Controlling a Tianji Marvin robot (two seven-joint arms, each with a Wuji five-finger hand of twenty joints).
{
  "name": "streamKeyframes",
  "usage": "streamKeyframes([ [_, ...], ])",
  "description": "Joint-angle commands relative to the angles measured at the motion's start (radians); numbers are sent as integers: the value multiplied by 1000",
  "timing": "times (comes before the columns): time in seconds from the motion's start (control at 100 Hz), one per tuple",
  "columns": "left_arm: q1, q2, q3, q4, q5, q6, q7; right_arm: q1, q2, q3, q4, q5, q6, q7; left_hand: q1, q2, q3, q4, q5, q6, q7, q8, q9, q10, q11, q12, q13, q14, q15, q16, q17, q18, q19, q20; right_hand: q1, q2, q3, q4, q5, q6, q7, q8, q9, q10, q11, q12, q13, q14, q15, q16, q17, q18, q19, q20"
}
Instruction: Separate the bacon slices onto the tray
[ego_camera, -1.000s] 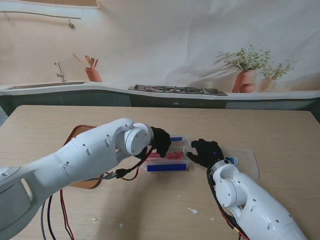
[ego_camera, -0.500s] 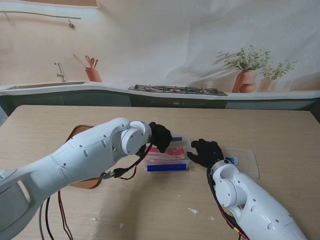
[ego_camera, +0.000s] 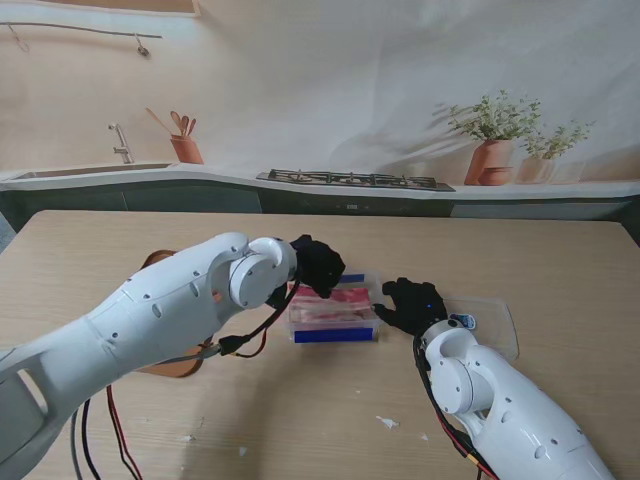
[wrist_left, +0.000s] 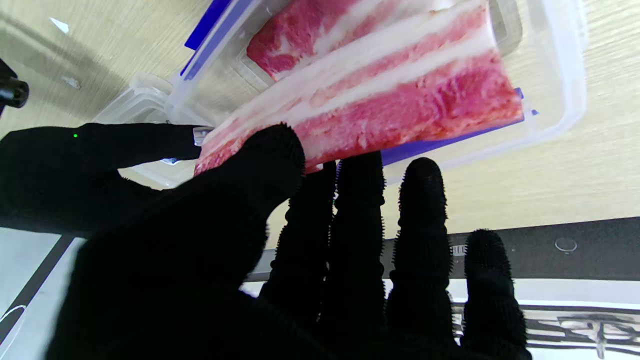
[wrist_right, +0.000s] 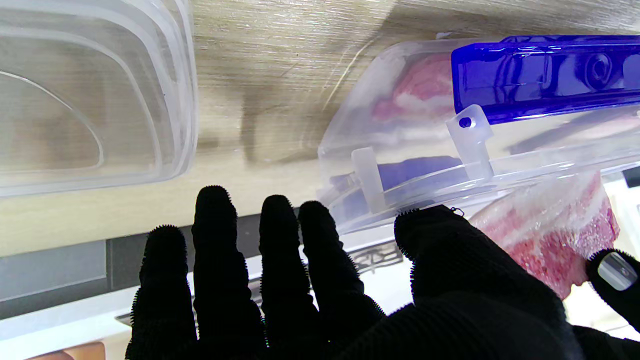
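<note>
Left hand, stand view: black-gloved left hand (ego_camera: 318, 267) sits over the left end of the clear container (ego_camera: 334, 313), pinching the end of a bacon slice (ego_camera: 340, 296) raised off the stack.
Right hand, stand view: right hand (ego_camera: 411, 304) rests at the container's right end, fingers spread, grasping nothing.
Tray, stand view: brown tray (ego_camera: 152, 268) lies on the wooden table (ego_camera: 560, 270) to the left, mostly hidden by the left arm.
Lid, stand view: clear lid (ego_camera: 494, 322) lies flat just right of the right hand.
Left wrist view: thumb (wrist_left: 265, 155) and fingers (wrist_left: 357, 185) clamp the near end of the bacon slice (wrist_left: 390, 95), pink and white striped, held clear of the container's (wrist_left: 565, 75) floor; more bacon (wrist_left: 295, 35) lies inside.
Right wrist view: right hand's fingers (wrist_right: 215, 235) are extended and apart beside the container wall (wrist_right: 400, 165); the blue latch (wrist_right: 540, 75) and the lid (wrist_right: 95, 95) show against the table; the lifted slice's end (wrist_right: 550, 235) is visible past the rim.
</note>
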Motion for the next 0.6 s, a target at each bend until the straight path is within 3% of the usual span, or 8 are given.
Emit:
streamKeyframes([
  [0.0, 1, 10, -12, -22, 4, -7, -16, -13, -8, -6, 12, 0, 2, 20, 17, -10, 65, 54, 18, -58, 105, 43, 4, -25, 12, 13, 4, 5, 23, 15, -20, 29, -16, 8, 34, 0, 14, 46, 4, -108, 6, 2, -11, 0, -9, -3, 9, 20, 17, 9, 5, 26, 14, 21],
  [0.25, 31, 51, -78, -79, 49, -40, -43, -13, -8, -6, 13, 0, 2, 19, 14, -11, 67, 55, 19, -62, 103, 46, 6, -28, 8, 15, 6, 2, 18, 14, -20, 29, -16, 9, 34, 0, 14, 46, 4, -109, 6, 2, -12, 0, -10, -3, 9, 21, 16, 9, 5, 25, 14, 21],
  [0.59, 145, 120, -272, -187, 175, -96, -99, -11, -7, -11, 13, -1, 5, 23, 10, -15, 71, 58, 24, -66, 100, 48, 12, -31, 2, 17, 13, 0, 13, 14, -18, 35, -24, 7, 35, 0, 14, 46, 2, -108, 6, 2, -12, -1, -10, -3, 9, 20, 17, 9, 6, 25, 14, 21],
])
